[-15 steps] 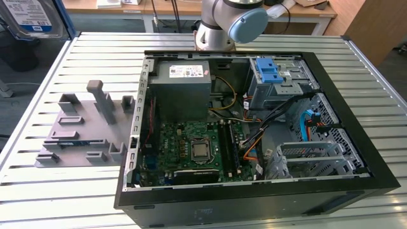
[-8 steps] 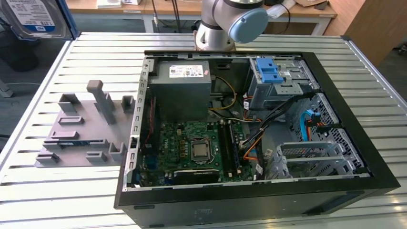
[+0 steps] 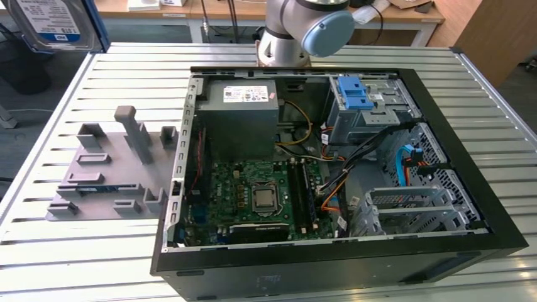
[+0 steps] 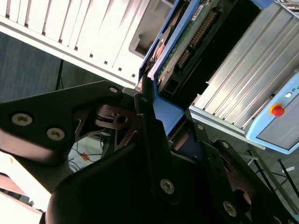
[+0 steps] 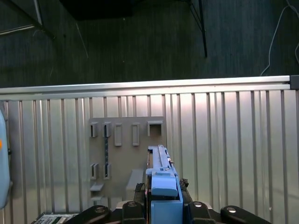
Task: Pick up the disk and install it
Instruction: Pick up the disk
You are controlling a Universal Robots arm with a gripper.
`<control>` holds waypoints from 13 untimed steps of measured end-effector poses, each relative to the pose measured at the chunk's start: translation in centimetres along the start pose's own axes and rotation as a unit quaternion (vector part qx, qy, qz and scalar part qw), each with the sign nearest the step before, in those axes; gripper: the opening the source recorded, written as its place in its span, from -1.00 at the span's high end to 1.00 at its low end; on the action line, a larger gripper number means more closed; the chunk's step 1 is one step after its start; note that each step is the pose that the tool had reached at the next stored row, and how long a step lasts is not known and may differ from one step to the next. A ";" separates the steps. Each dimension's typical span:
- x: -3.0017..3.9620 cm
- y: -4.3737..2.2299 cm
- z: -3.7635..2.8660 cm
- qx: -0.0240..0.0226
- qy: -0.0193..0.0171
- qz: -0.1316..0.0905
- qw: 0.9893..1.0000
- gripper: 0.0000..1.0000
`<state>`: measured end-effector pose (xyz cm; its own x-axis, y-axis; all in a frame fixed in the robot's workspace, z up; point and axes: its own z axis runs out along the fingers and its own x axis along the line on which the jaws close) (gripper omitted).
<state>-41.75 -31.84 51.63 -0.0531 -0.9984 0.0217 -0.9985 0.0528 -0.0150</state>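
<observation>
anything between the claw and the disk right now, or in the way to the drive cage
Nothing between them: in the second wrist view the claw is shut on the disk by its blue-railed edge. In the exterior view the open case leaves the drive cage exposed; black cables lie just beside it.

No text is legible. A printed white label (image 3: 49, 14) with a blue band is seen on the disk (image 3: 59, 28) in the exterior view's upper left, and a white sticker (image 3: 245, 94) on the grey power-supply box (image 3: 243, 129) at upper centre; neither can be read.
</observation>
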 end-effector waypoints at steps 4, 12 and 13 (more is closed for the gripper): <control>0.01 -0.50 0.01 0.000 0.000 0.000 1.000 0.27; 0.75 -1.50 0.05 0.000 0.000 0.000 1.000 0.27; 0.85 -1.71 0.05 0.000 0.000 0.000 1.000 0.27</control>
<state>-40.09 -32.78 51.62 -0.0530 -0.9984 0.0217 -0.9985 0.0527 -0.0145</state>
